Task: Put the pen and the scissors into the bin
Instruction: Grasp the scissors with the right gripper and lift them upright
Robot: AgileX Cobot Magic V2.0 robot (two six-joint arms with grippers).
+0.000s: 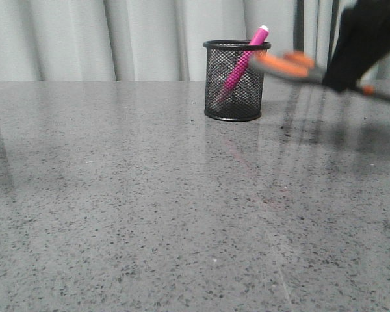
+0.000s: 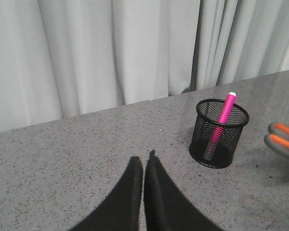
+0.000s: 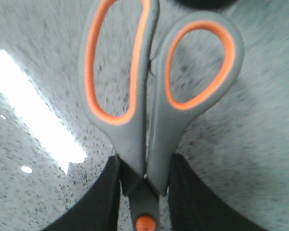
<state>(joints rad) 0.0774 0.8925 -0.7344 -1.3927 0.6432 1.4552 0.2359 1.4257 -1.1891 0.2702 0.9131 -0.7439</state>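
The right gripper [image 3: 144, 192] has its jaws clamped on the scissors [image 3: 156, 96] near the pivot, handles toward the bin [image 1: 233, 79], carried above the counter [image 1: 149, 195]. The left gripper [image 2: 143, 166] rests with jaws together. The pen [image 1: 242, 65] already stands in the bin. The scissors step is underway.
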